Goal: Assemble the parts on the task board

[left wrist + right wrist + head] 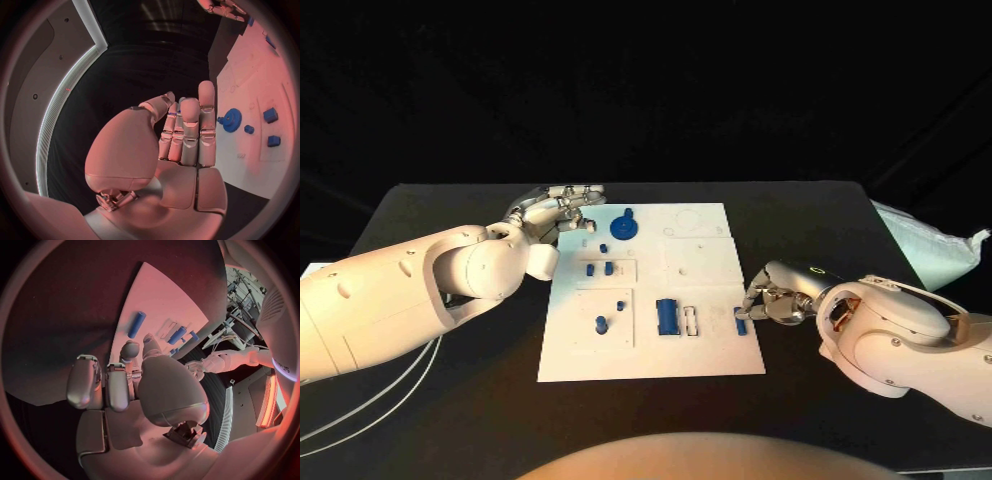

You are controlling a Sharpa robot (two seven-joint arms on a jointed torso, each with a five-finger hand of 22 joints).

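Observation:
The white task board [711, 350] lies mid-table. A blue gear [625, 225] sits near its far left corner, with several small blue parts [600, 268] below it and a larger blue block [668, 316] near the middle. My left hand [560, 210] hovers at the far left corner beside the gear [232, 120]; its fingers [190, 130] are straight and hold nothing. My right hand [769, 300] is at the board's right edge, its fingertips just short of a small blue peg [740, 322]. In the right wrist view the thumb and a finger [130, 350] meet over the board near a blue cylinder [136, 325].
A white crumpled bag [927, 250] lies at the table's right side. Pale cables [358, 400] run along the left front of the table. Black table surface surrounds the board on all sides.

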